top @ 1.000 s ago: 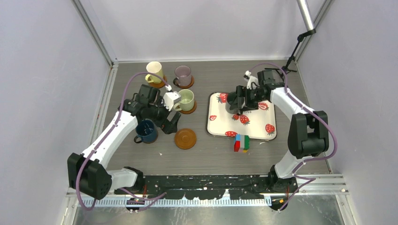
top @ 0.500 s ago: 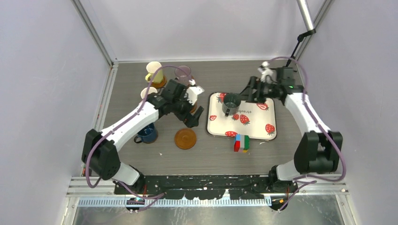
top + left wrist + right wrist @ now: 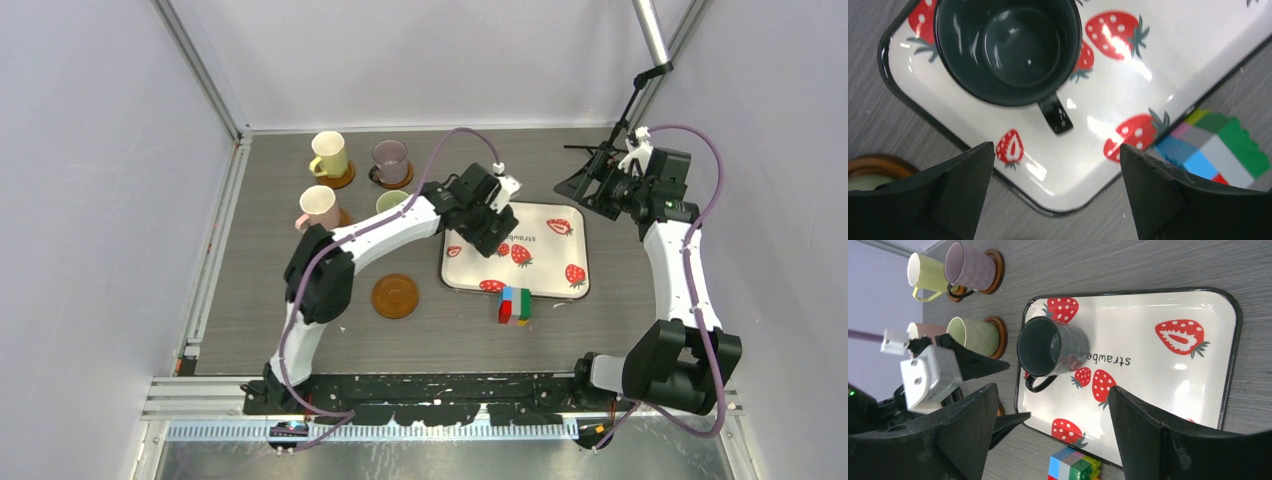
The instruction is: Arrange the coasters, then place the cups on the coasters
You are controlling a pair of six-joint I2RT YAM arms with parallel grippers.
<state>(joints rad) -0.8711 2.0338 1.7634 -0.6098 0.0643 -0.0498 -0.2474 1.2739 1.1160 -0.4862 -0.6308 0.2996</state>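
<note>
- Your left hand [image 3: 1055,146] is reaching over the tray [image 3: 1158,385]. It is hanging wide open and holding nothing.
- The grey cup [image 3: 1008,50] is standing upright on the far left part of the tray, not on a coaster. It is sitting just ahead of your left hand's two fingers [image 3: 963,195]. The fingers are not touching it, and its handle is pointing back toward the gap between them.
- Your right hand [image 3: 1053,389] is wide open too and holding nothing. It is waiting past the far right corner of the tray, well away from the grey cup.
- The yellow cup [image 3: 330,153] and the purple cup [image 3: 390,156] are standing side by side at the back left of the desk [image 3: 450,330]. Each one is sitting on a brown coaster [image 3: 996,270].
- The green cup [image 3: 973,335] is sitting on a coaster as well, just left of the tray.
- The pink cup [image 3: 319,206] is standing in front of the yellow cup. You cannot tell for sure what is lying under it.
- One coaster [image 3: 396,296] is lying alone on the desk with no cup on it, near the tray's front left corner.
- The block toy [image 3: 515,305] is sitting just in front of the tray.
</note>
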